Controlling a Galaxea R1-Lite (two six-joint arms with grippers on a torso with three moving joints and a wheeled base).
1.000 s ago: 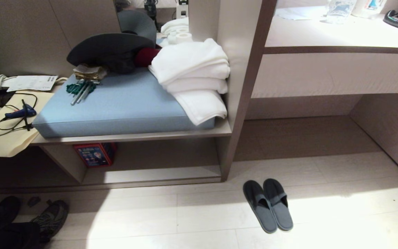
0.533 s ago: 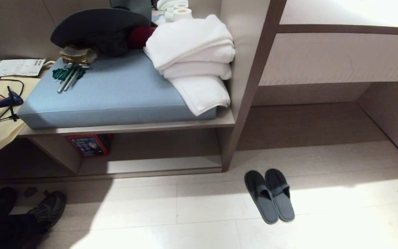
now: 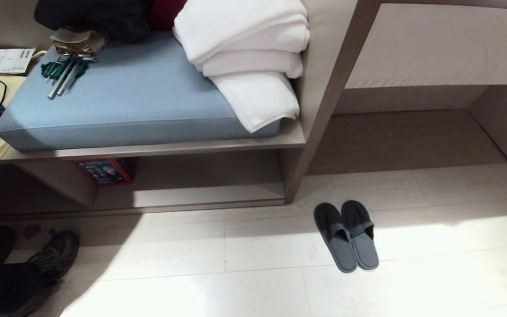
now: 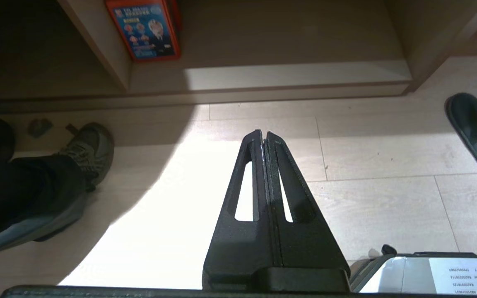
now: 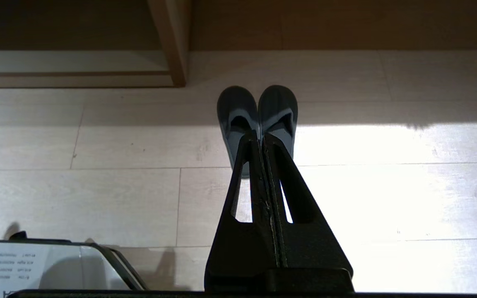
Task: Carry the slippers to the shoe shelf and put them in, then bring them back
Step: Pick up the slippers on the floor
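**benchbot42:** So where are we in this one? Both sets of fingers look dead shut to me. The right gripper [image 5: 262, 138] has its two black fingers pressed flat together with nothing between them, and the left gripper [image 4: 264, 136] is the same, closed on air.

**slipperwatch:** Yep, nothing held. Starting at the right fingertips: the slippers [image 5: 257, 116] sit straight ahead of them, side by side and touching, toes pointing away toward the furniture, heels nearest the tips but well apart from them, down on the pale floor [image 5: 118, 194]. From the left fingertips the pair [image 4: 476, 132] is way off to the side, only partly in frame.

**benchbot42:** And the shoe shelf?

**slipperwatch:** Low cubby [image 3: 192, 196] under the blue cushion [image 3: 139, 97], beyond and off to the left of the right fingertips, just past the slippers' toes. Red-and-blue box [image 4: 145, 27] tucked in its far left corner. There's also a person's shoe [image 4: 85, 153] on the floor left of the left fingers.

**benchbot42:** So step one, the pickup, hasn't started.

**slipperwatch:** My read too: it's the approach. Next move, I'd guess: the right arm has to open its fingers, get down to the floor, and close over both slippers at the strap or heel edge. They're flat and floppy, so pinching the pair together cleanly is the tricky bit.
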